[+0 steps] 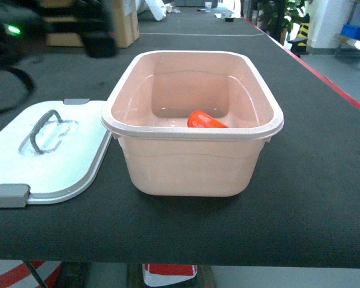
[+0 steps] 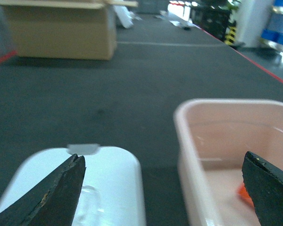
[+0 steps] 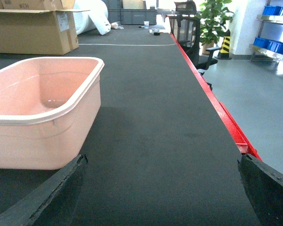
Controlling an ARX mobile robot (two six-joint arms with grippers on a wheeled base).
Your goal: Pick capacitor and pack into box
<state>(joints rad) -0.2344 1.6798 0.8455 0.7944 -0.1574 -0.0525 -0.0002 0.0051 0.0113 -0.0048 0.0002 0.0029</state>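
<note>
Left tool (image 2: pixel 162 188): we see its two dark fingers spread wide apart with nothing between them, raised and pointing forward, with lid and box ahead of it.
Right tool (image 3: pixel 160 188): likewise parted and empty, pointing forward, short of the box and to its right (neither tool shows clearly in the head view; a dark blurred shape at its upper left is the left arm).
Lid (image 1: pixel 45 150): white, with grey clasps and handle, lying flat on the tabletop to the left of the box, its edge a little short of the box's side.
Box (image 1: pixel 192 162): pale pink, upright, open on top, near the tabletop's front edge.
Capacitor (image 1: pixel 206 120): orange-red, lying on the floor of the box toward the near wall; a sliver of it also shows past the left tool's finger.
Carton (image 3: pixel 33 28): brown cardboard, well behind the box at the far left.
Step in hand: we judge the packing itself done, since the part is inside and both tools are free.
Next move: if closing is wanted, we would have the left tool drop onto the lid's handle, lift it level and set it over the rim (squarely, so the clasps meet the flare); otherwise simply draw both arms clear.
</note>
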